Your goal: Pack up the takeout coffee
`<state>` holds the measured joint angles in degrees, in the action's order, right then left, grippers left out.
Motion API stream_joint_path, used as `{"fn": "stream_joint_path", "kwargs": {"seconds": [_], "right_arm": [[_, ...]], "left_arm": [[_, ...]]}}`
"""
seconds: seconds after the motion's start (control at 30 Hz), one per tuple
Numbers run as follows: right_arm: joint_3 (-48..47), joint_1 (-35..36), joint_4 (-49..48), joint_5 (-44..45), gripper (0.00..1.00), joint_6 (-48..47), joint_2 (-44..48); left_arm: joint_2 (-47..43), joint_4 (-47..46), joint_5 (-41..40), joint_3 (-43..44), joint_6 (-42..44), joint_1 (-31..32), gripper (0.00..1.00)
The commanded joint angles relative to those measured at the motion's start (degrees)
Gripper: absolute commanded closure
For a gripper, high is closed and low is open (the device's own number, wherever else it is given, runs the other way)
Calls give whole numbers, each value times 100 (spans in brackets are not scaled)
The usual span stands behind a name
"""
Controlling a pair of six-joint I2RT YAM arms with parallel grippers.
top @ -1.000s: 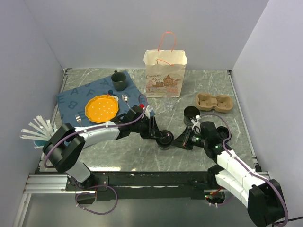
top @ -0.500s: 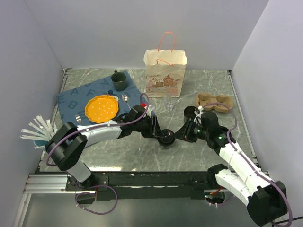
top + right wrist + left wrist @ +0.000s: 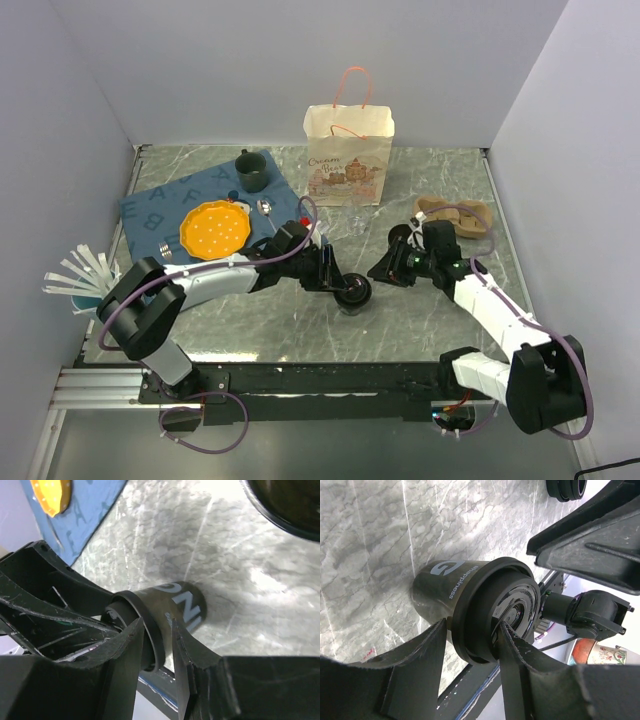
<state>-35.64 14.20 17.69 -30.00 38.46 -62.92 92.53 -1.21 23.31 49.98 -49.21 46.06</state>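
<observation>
Left arm (image 3: 200, 280): stretched low from its base at the lower left of the overhead view toward the centre, wrist leading to the right.
Left gripper (image 3: 472, 637): fingers clamped on the lidded coffee cup (image 3: 440, 590) – one on top of its black lid, the other outside the rim.
Lidded coffee cup: at the centre of the overhead view on the marble table (image 3: 260, 320), white lettering on its dark side; whether its base touched the stone could not be told.
Right arm (image 3: 490, 310): ran from the lower right up to right of centre, then bent at the wrist to point left at the held cup.
Right gripper (image 3: 156, 625): fingers apart – the lid's edge showed in the gap, but from overhead the tips stood just beside the cup, not gripping it.
Second cup, open (image 3: 402, 238): upright just above the right gripper, right of centre.
Pulp cup tray (image 3: 472, 215): right of that cup, partly behind the right wrist.
Paper bag (image 3: 348, 158): upright at upper centre, well apart from both cups.
</observation>
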Motion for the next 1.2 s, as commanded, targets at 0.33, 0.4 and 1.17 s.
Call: {"fn": "stream_joint_path", "kwargs": {"seconds": [0.33, 0.4, 1.17], "right_arm": [[416, -31, -882, -507, 66, -75, -151], [522, -31, -899, -455, 66, -101, -133], [1089, -119, -1526, -454, 72, 66, 103]], "left_arm": [[802, 2072, -1109, -331, 729, 122, 52], [802, 2072, -1109, -322, 737, 122, 52], [775, 1993, -1118, -550, 588, 122, 52]]}}
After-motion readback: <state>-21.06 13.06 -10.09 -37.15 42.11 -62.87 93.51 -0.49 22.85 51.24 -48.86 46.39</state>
